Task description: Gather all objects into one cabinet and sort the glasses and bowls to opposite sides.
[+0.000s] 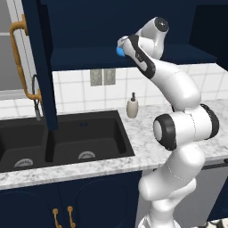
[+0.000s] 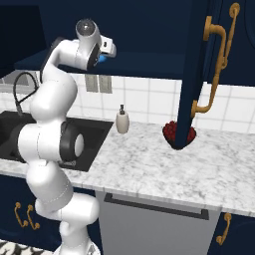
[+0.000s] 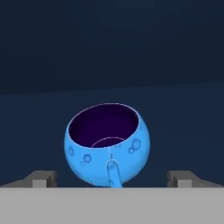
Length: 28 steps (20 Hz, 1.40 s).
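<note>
Dark navy cabinet (image 1: 133,26) w/ deep shelf sat above the white marble counter (image 1: 147,147) & black sink (image 1: 62,138). White robot arm reached up into it. Gripper (image 3: 112,178) jaws stood wide apart, either side of the rounded bright blue mug (image 3: 108,144) on the shelf, not clamped.

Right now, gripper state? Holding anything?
Gripper: open, holding nothing; its fingertips stand wide on either side of the blue mug on the cabinet shelf.
</note>
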Motion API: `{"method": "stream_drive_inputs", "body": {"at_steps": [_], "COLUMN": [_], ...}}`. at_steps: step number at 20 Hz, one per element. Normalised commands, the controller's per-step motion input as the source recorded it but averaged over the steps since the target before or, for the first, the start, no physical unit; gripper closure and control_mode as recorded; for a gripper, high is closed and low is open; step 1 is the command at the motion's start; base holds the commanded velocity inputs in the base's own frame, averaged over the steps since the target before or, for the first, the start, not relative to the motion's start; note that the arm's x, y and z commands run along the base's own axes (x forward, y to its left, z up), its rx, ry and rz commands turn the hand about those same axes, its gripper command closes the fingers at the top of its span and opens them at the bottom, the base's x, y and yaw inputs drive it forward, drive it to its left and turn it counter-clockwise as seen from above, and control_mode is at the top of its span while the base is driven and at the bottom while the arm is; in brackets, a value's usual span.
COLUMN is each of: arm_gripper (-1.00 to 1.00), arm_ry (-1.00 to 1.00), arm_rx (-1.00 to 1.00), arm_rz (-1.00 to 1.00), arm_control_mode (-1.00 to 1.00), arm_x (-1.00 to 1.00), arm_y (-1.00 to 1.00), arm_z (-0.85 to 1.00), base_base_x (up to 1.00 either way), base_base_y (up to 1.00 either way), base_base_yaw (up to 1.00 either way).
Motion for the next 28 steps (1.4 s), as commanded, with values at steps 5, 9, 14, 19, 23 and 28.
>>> {"method": "stream_drive_inputs", "body": {"at_steps": [5,9,14,19,23,28], "arm_gripper": [-1.0,-1.0,-1.0,-1.0,-1.0,-1.0], "arm_ry": [0.04,0.06,0.04,0.02,0.0,0.0], "arm_rx": [0.0,0.0,0.0,0.0,0.0,0.0], "arm_rz": [0.0,0.0,0.0,0.0,0.0,0.0], "arm_control_mode": [-1.0,-1.0,-1.0,-1.0,-1.0,-1.0], "arm_x": [0.16,0.06,0.18,0.2,0.01,0.0], "arm_y": [-0.03,0.0,0.0,0.0,0.0,0.0], "arm_z": [-0.02,-0.05,-0.06,-0.07,0.0,0.0], "base_base_x": [0.0,0.0,0.0,0.0,0.0,0.0], "base_base_y": [0.0,0.0,0.0,0.0,0.0,0.0], "base_base_yaw": [0.0,0.0,0.0,0.0,0.0,0.0]}}
